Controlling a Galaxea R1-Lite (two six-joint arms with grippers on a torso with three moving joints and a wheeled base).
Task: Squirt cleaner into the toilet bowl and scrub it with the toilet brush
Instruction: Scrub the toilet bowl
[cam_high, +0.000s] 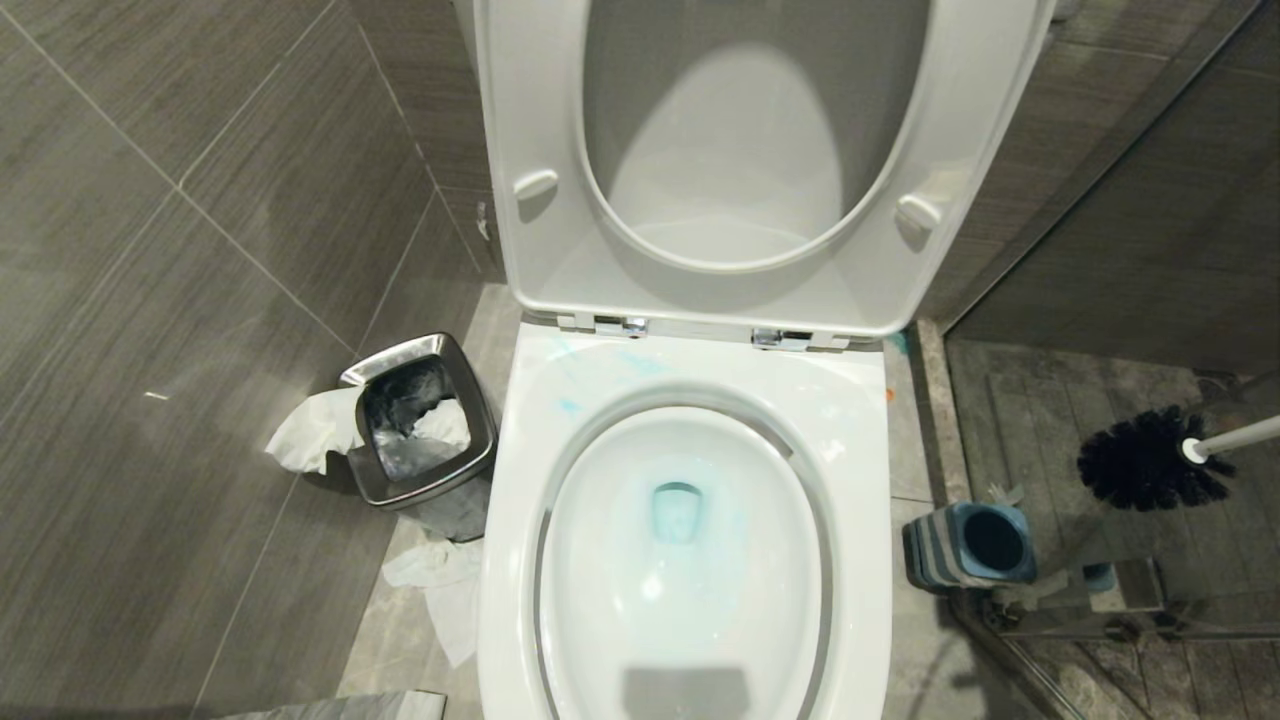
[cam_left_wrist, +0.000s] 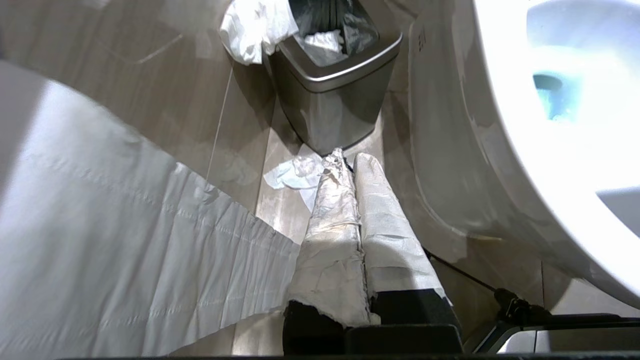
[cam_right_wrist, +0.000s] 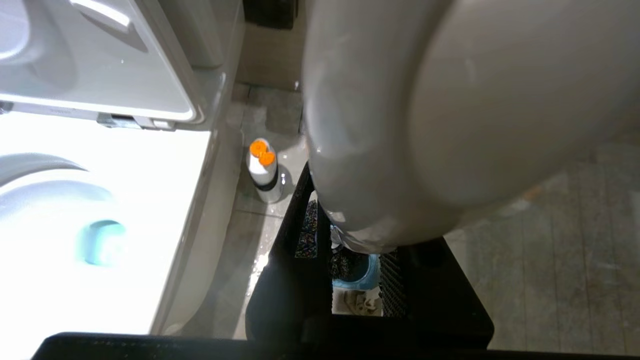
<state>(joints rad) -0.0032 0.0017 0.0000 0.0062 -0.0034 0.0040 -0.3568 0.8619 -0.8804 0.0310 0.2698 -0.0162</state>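
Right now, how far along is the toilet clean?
Done: cleaner is in. Turquoise streaks mark the toilet bowl rim and the water is tinted blue. In hand: the toilet brush is out of its holder, bristle head in the air to the right of the bowl; the right wrist view shows the right gripper shut on its handle. Left: scrubbing; the brush is not yet in the bowl.

Toilet bowl sits centre, seat and lid raised upright behind it; cleaner pools in the drain at the bowl's middle, with streaks on the rear rim; waste bin stands on the floor just left of the bowl, tissue draped over its left edge, more tissue on the floor before it; brush holder stands right of the bowl; toilet brush hangs above and right of the holder, apart from it.
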